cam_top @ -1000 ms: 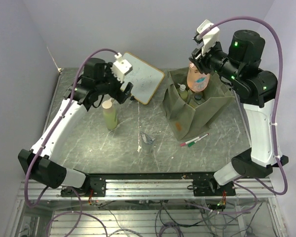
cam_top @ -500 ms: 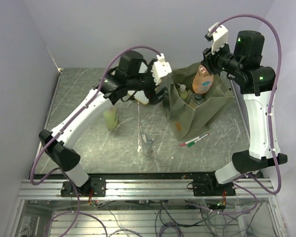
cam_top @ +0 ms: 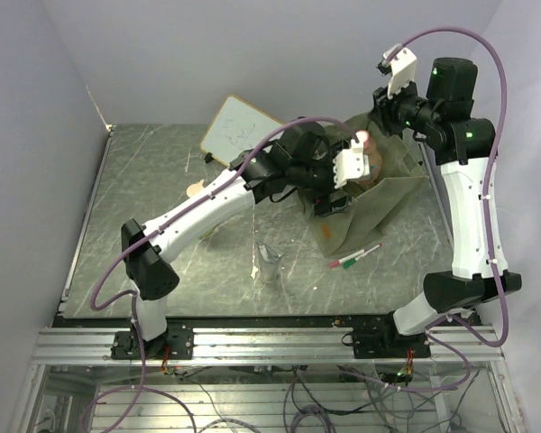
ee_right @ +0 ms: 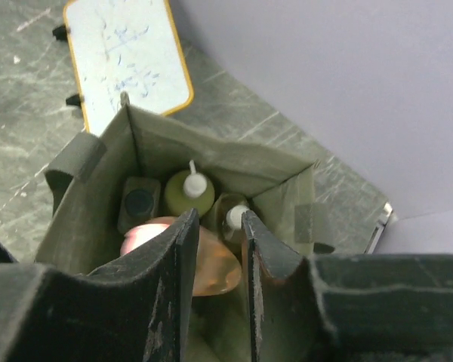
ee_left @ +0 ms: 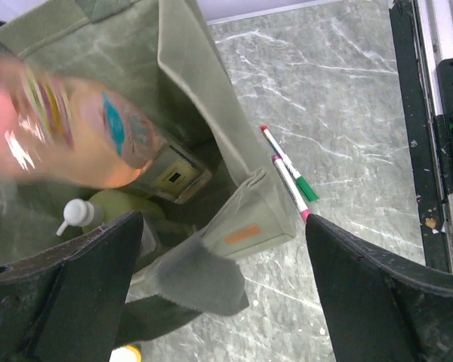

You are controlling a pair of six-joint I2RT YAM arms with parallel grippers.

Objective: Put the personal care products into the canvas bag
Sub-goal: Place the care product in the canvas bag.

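right tool (ee_right: 217,220) hangs straight over the canvas bag (ee_right: 83,204), jaws only a crack apart with nothing between them; the orange-pink bottle (ee_right: 204,268) is below it in the bag's mouth, tilted and blurry, next to the yellow-green pump bottle (ee_right: 189,194); my guess is it's dropping in; left tool (ee_left: 220,234) is spread wide and empty at the bag's corner, probably steadying the floppy wall; clear pouch (cam_top: 269,259) sits out on the bench (cam_top: 144,171), not packed yet
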